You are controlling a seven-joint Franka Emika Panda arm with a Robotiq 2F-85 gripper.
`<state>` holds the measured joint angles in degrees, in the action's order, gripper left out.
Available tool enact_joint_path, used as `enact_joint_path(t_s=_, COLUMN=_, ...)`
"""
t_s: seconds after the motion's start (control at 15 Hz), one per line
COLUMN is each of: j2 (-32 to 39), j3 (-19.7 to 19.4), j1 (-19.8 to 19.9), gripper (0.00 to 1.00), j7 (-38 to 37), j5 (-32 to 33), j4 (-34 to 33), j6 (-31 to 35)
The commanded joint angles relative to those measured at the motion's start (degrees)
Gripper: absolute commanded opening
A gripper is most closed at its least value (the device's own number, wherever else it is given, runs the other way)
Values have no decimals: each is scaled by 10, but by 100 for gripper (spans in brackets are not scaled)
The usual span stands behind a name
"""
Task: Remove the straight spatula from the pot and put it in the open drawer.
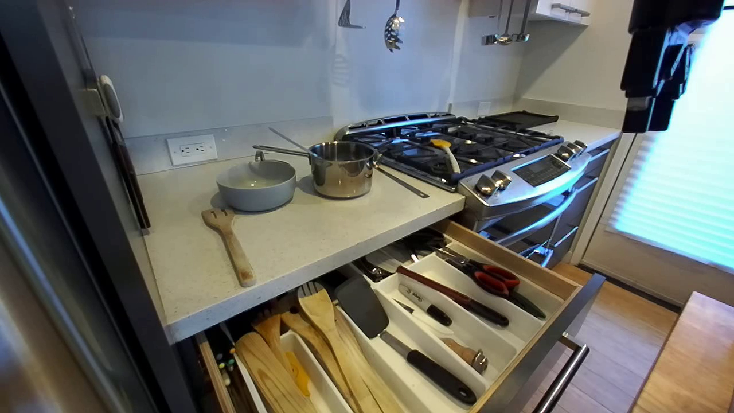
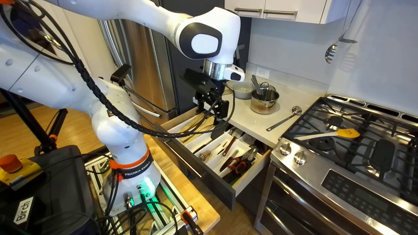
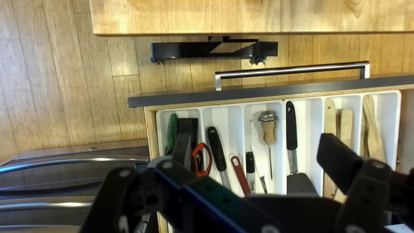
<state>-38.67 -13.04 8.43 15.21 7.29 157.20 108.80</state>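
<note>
Rounded white arm (image 2: 143,16). Black gripper (image 3: 258,155): blocky fingers (image 3: 338,158), round grey screw heads (image 3: 124,173). Above gripper: silver collar (image 2: 214,69), white oval cap (image 2: 204,44) ringed black. Near gripper: black cable (image 2: 107,104), partly segmented. Well apart from gripper: orange band (image 2: 135,163), "FRANKA EMIKA" lettering (image 2: 138,169).

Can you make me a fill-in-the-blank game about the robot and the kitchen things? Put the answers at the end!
1. The straight spatula leans inside the shiny steel ____.
2. The jaws of the gripper stand wide apart, so it is ____.
3. In the drawer, the marker has a ____ cap.
4. The slotted turner on the counter is made of ____.

Missing words: pot, open, black, wood.
</note>
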Motion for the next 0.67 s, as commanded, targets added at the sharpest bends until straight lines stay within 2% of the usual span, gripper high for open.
enact_joint_path(t_s=0.0, j2=0, j3=2, j1=2, gripper=100, j7=1, j5=-1, j4=-1, j6=-2)
enact_joint_path(t_s=0.33, j2=7, j3=1, j1=-3, gripper=100, j7=5, j5=-5, j4=-2, j6=4)
enact_joint_path(t_s=0.6, j2=54, j3=14, j1=-16, gripper=100, j7=-8, j5=-5, j4=-12, j6=97)
